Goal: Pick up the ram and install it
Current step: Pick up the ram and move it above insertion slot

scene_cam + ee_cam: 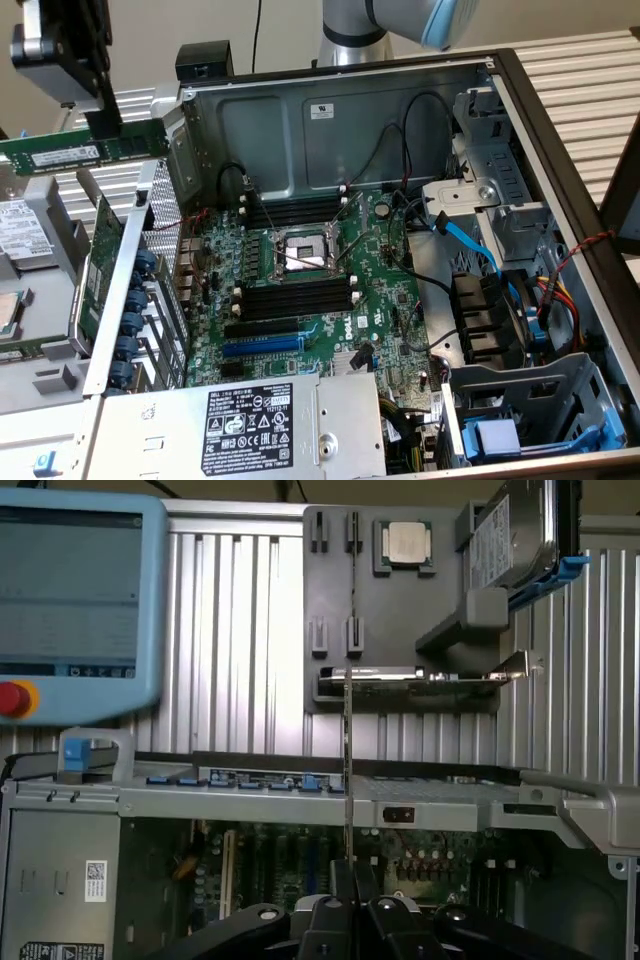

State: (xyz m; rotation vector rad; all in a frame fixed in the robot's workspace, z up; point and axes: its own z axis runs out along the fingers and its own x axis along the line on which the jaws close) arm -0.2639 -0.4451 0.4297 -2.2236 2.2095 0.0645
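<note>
The ram is a long green stick with a white label. It hangs level in the air at the exterior view's upper left, outside the open computer case. My gripper is shut on its top edge near the middle. In the wrist view the ram shows edge-on as a thin line rising from my gripper. The black memory slots with white end clips lie on the green motherboard, one bank on either side of the CPU socket; the near bank looks bare.
A grey parts holder carries a CPU chip, a hard drive and a card with a metal bracket. The case wall with blue clips stands between ram and motherboard. Cables cross the board's right. A blue teach pendant is nearby.
</note>
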